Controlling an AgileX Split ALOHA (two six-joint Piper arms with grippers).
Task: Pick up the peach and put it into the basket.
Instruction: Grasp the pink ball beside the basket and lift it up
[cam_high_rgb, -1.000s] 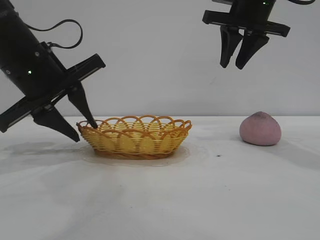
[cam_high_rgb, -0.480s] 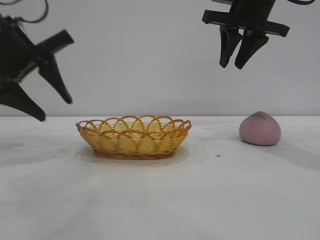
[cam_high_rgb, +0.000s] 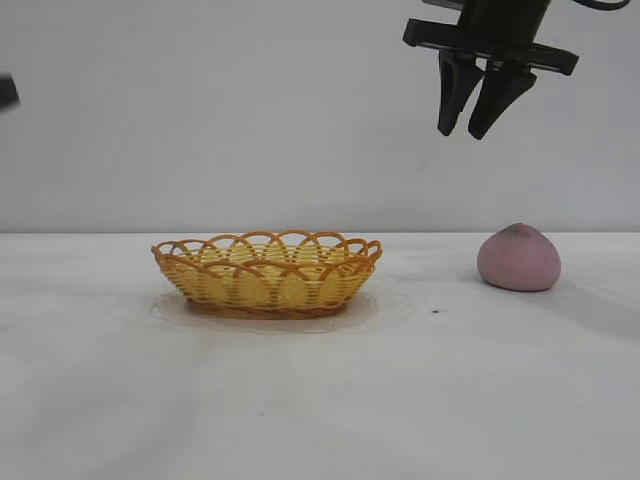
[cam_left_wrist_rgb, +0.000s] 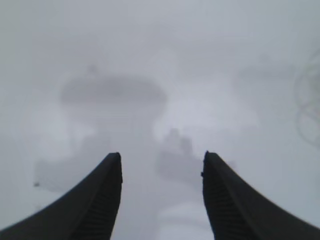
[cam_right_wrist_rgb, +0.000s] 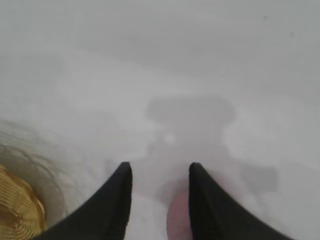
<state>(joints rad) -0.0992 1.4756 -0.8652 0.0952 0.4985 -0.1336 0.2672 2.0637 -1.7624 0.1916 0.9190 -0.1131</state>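
Peach (cam_high_rgb: 519, 258) sits untouched on the white table (cam_high_rgb: 320, 400), well to the right of the basket (cam_high_rgb: 268, 273) as the outside camera sees it, resting on its flat side with its darker tip up. Nothing lies in the yellow wicker basket, so by this evidence the task has barely begun: the fruit has yet to be grasped, lifted, carried across or set down.

High above the table, the right gripper (cam_high_rgb: 478, 134) hangs up and to the right of the basket, a little to the basket side of the peach and well clear of it. Its jaws stand partly apart with nothing between them; its own camera shows bare table between the tips, a sliver of pink peach (cam_right_wrist_rgb: 178, 220) low beside one of them and the basket's edge (cam_right_wrist_rgb: 17, 212) off to one side.

Only a dark sliver of the left arm shows at the outside view's edge, well off the basket's far side from the peach. Its wrist camera finds the left gripper (cam_left_wrist_rgb: 161, 159) with jaws spread and empty over plain table.

What remains, in all likelihood, is the whole job: descent, grasp, transfer, release.
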